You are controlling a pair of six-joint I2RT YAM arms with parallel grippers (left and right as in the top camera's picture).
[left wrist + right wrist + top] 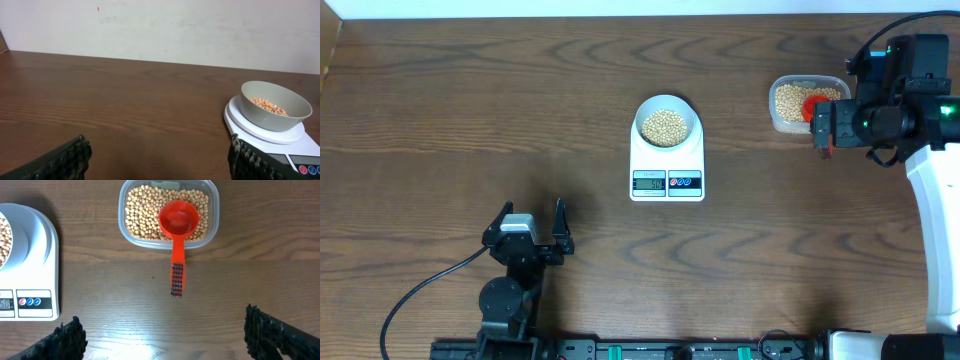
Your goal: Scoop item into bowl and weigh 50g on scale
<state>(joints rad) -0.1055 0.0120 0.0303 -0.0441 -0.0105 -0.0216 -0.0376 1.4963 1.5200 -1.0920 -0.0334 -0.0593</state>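
Note:
The pale bowl stands on the white scale at mid-table and holds tan beans. More beans fill a clear tub at the right. A red scoop rests in the tub, its handle sticking out over the rim. My right gripper is open and empty, high above the handle, not touching it. My left gripper is open and empty over bare table at the front left. The bowl and scale show to its right.
The scale's display and three round buttons face the front edge. A black cable trails from the left arm at the front left. The right arm's white body fills the right edge. A pale wall bounds the far side.

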